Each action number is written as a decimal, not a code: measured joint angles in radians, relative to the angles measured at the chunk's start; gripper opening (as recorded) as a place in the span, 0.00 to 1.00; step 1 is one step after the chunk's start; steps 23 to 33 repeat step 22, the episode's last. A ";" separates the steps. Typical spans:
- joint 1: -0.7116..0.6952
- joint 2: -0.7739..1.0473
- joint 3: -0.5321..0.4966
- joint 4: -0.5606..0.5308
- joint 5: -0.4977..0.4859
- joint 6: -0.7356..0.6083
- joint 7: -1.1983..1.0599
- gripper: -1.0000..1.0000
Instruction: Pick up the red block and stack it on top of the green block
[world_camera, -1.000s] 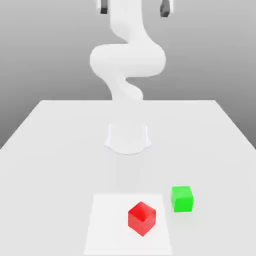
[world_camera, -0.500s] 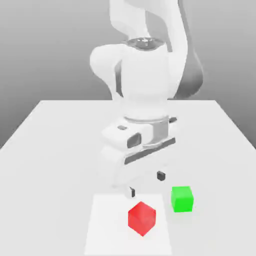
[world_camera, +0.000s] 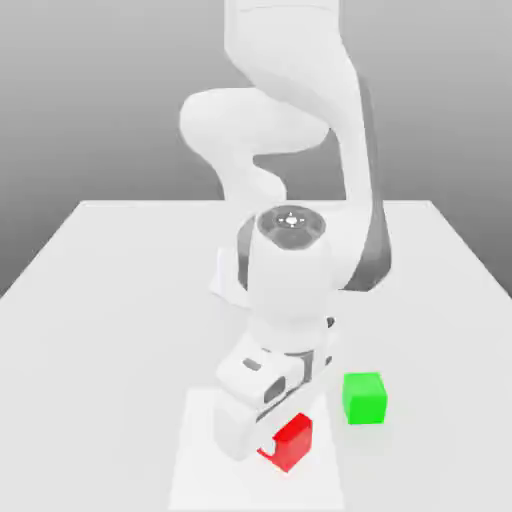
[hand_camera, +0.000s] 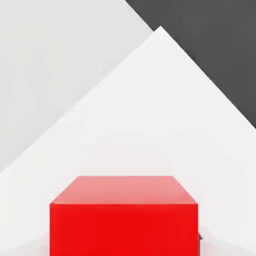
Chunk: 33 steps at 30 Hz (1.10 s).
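The red block (world_camera: 296, 441) lies on a white square patch (world_camera: 200, 470) near the table's front. The arm has come down on it, and my gripper (world_camera: 270, 432) sits low over the block, covering the side of it towards the exterior view's left. In the hand view the red block (hand_camera: 124, 220) is very close and squarely in line with the hand. The green block (world_camera: 364, 398) stands on the table a short way towards the exterior view's right of the red one, apart from it and from the hand.
The grey table (world_camera: 110, 300) spreads wide around the patch. The arm's white base (world_camera: 228, 278) stands behind the blocks at mid-table. In the hand view a table edge (hand_camera: 200, 65) borders dark ground.
The arm swung down from high above, and over the last half second the hand dropped from just above the red block onto it, now hiding part of it. Both blocks stayed in place.
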 joint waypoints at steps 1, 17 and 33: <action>0.005 -0.031 -0.007 -0.005 -0.011 -0.026 0.008 0.00; 0.201 -0.264 0.131 -0.185 -0.082 -0.077 0.206 0.00; 0.201 -0.201 0.126 -0.183 -0.096 -0.017 0.217 1.00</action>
